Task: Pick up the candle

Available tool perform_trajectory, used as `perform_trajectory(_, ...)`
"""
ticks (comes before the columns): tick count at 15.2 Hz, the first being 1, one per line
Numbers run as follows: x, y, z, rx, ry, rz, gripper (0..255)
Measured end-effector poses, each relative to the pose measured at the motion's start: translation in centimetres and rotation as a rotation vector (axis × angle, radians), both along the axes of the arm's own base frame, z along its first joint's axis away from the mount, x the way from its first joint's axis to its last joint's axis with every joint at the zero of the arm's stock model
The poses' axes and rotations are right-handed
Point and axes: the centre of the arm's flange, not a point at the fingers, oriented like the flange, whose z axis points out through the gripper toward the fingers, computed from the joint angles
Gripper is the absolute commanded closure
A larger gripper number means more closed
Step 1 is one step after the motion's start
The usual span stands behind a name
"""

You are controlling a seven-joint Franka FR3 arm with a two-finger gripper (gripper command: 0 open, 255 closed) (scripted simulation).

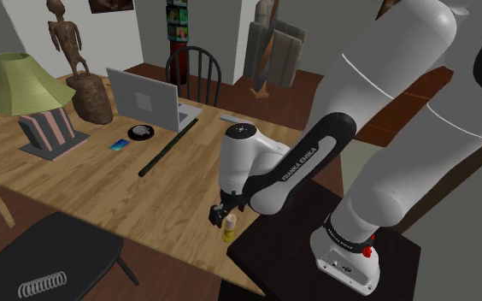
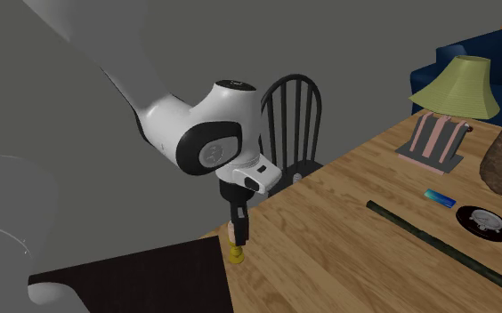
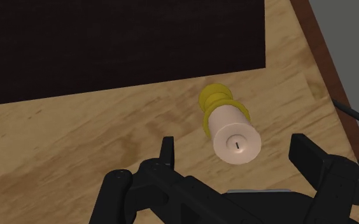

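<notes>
The gripper (image 3: 234, 147) hangs right over the candle (image 3: 235, 133), a pale stub in a yellow holder standing upright at the wooden table's (image 1: 77, 180) edge beside the dark stand (image 1: 290, 256), its fingers (image 3: 307, 151) spread either side, clasping nothing.

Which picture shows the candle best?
The wrist view: the whole candle shows, top and yellow base, inside the open claw. The shoulder view shows it small beside the claw; in the second exterior view the claw hides its top.
</notes>
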Motion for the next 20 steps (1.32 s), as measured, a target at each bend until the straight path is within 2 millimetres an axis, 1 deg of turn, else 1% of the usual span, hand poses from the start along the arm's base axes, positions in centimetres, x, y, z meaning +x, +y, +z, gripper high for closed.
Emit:
perform_trajectory(1,0.1,0.0,-0.8,0.0,0.001,-0.002,0)
perform_trajectory(2,0.0,0.0,-1.1,0.0,0.001,-0.001,0)
perform_trajectory(3,0.0,0.1,-1.2,0.001,0.0,0.0,255)
perform_trajectory(13,0.1,0.1,-1.4,0.001,-0.001,0.0,255)
perform_trajectory(17,0.1,0.1,0.1,0.0,-0.001,0.0,255)
perform_trajectory(20,0.1,0.3,1.6,0.0,-0.002,0.0,255)
